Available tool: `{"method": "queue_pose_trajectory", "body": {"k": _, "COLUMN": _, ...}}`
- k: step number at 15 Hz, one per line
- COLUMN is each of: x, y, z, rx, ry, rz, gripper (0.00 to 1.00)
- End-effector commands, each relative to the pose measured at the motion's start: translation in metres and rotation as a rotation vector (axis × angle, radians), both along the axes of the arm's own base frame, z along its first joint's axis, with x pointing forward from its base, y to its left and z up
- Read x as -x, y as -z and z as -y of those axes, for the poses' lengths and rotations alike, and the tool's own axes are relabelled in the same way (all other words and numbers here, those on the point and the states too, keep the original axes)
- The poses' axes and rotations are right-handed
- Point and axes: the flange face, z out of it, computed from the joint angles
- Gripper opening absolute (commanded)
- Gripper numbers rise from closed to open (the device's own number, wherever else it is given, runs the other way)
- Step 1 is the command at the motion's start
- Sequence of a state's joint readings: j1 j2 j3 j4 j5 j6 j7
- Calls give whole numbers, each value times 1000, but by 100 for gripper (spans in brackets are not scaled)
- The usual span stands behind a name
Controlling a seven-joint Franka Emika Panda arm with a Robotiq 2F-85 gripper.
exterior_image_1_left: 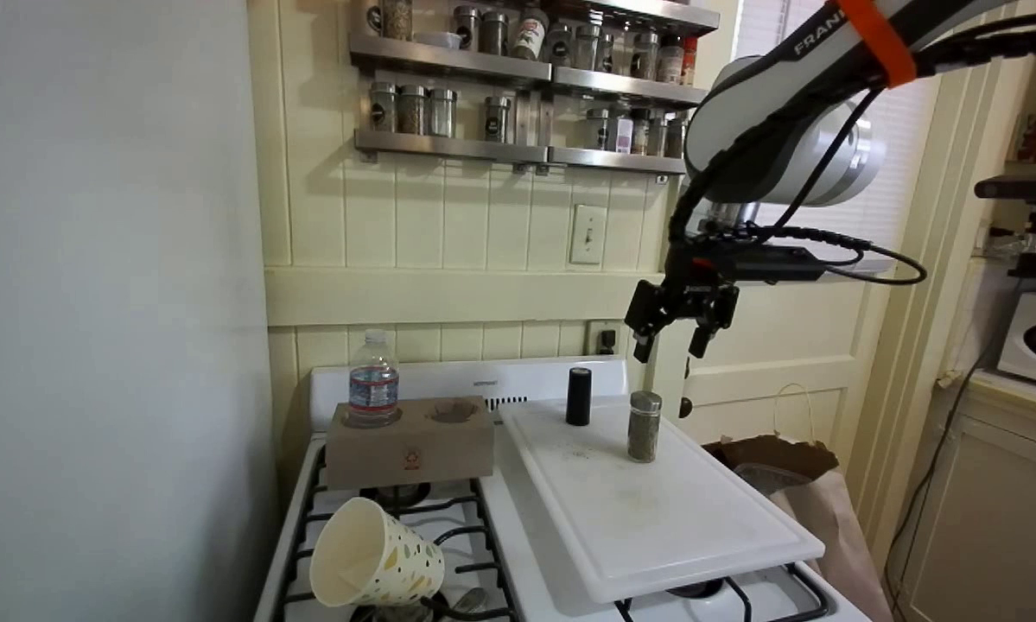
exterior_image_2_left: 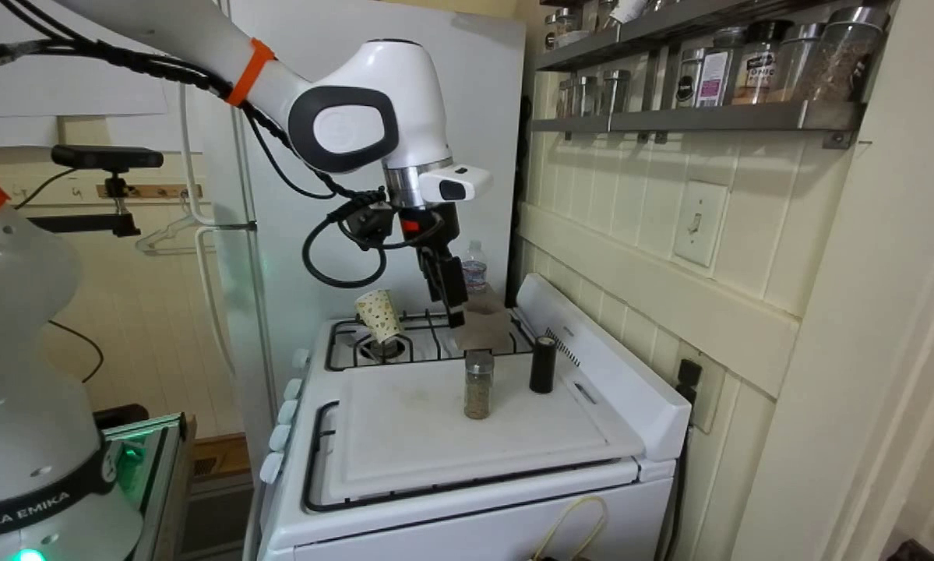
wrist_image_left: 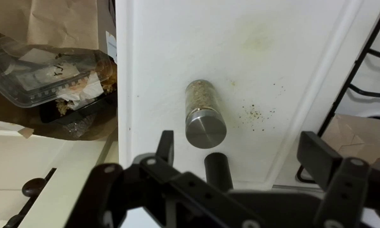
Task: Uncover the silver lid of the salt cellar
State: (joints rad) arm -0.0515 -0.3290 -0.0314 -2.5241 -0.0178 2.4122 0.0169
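Note:
The salt cellar [exterior_image_1_left: 644, 436] is a small see-through shaker holding pale greenish-brown contents. It stands upright on a white board on the stove, also in an exterior view [exterior_image_2_left: 478, 396] and the wrist view [wrist_image_left: 202, 95]. Its silver lid [exterior_image_1_left: 645, 402] sits on top, in an exterior view [exterior_image_2_left: 480, 361] and as a round brushed disc in the wrist view [wrist_image_left: 206, 129]. My gripper [exterior_image_1_left: 671, 347] is open and empty, above the board and apart from the lid. In the wrist view, its fingers [wrist_image_left: 240, 150] are wide apart, with the lid nearer the left one. Nothing of the lid is hidden.
A black shaker [exterior_image_1_left: 579, 397] stands on the white board [exterior_image_1_left: 656, 536] close to the salt cellar. A cardboard holder [exterior_image_1_left: 409, 449] with a water bottle [exterior_image_1_left: 373, 380] and a tilted patterned cup [exterior_image_1_left: 379, 557] are on the burners. A paper bag [exterior_image_1_left: 837, 510] stands beside the stove.

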Motion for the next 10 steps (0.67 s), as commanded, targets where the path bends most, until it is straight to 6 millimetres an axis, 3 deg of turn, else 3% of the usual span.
{"method": "queue_pose_trajectory", "body": {"k": 1, "x": -14, "y": 10, "z": 4, "rx": -12, "ry": 6, "rz": 20, "gripper": 100}}
{"method": "queue_pose_trajectory", "body": {"k": 10, "x": -29, "y": 43, "z": 6, "rx": -4, "ry": 7, "rz": 33, "gripper": 100}}
